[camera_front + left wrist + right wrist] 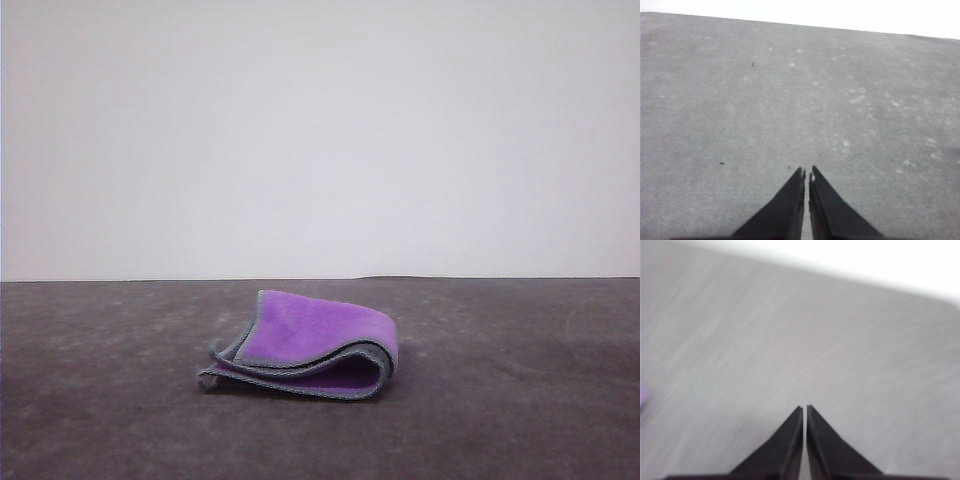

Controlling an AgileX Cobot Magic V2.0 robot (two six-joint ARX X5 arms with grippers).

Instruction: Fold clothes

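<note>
The clothes [315,343], one small cloth, lie folded over on the dark grey table [500,400] near the middle of the front view. The purple face is up, the grey stitched edging runs along the layered open side, and the rounded fold faces right. In the left wrist view my left gripper [807,175] is shut, its black fingers meeting at the tips above bare table. My right gripper [804,409] is shut too, with nothing between its fingers; that view is blurred by motion.
A plain white wall [320,130] rises behind the table's far edge. Grey, lightly speckled tabletop [790,100] stretches on every side of the cloth.
</note>
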